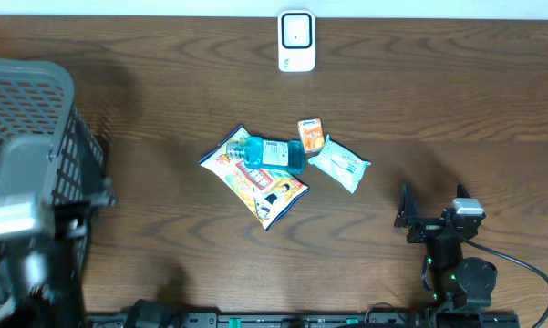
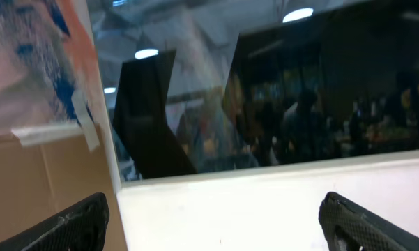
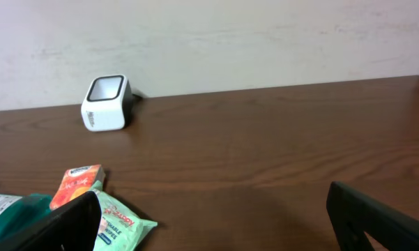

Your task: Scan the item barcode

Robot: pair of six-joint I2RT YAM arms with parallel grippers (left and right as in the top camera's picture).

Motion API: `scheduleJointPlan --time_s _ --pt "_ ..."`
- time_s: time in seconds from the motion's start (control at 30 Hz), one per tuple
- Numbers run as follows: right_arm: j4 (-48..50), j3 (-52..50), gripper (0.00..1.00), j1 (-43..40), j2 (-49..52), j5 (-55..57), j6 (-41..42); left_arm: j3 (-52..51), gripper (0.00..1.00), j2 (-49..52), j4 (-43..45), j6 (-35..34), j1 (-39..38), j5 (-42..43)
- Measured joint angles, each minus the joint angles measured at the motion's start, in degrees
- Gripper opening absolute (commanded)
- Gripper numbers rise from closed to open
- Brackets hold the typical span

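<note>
The right arm (image 1: 456,260) is black and jointed, with a pale grey block (image 1: 468,211) at its wrist, small green lights (image 1: 429,265) on its body and a thin black cable (image 1: 527,265) looping off its side. The left arm (image 1: 23,205) — blurred, close under the overhead camera — shows grey boxy housings over black parts. Both arms' jaws are matt black with finely textured tips.

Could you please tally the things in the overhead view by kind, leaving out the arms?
Scanner: 1
Basket: 1
Snack bag: 1
Blue bottle: 1
Orange carton: 1
Green packet: 1
Total: 6
</note>
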Motion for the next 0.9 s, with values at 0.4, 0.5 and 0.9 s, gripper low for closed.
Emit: scheduleJointPlan --time_s 0.4,0.5,0.9 --pt "0.0 0.0 0.99 0.0 0.0 0.0 0.0 0.0 0.95 -15.6 -3.5 -8.2 7.8 5.4" --pt "0.0 0.0 0.99 0.0 0.0 0.0 0.0 0.0 0.95 -18.1 -4.5 -9.8 9.2 6.8" --pt "0.0 0.0 0.99 0.0 0.0 0.0 0.0 0.0 0.95 -24.0 -5.4 -11.1 12.5 8.3"
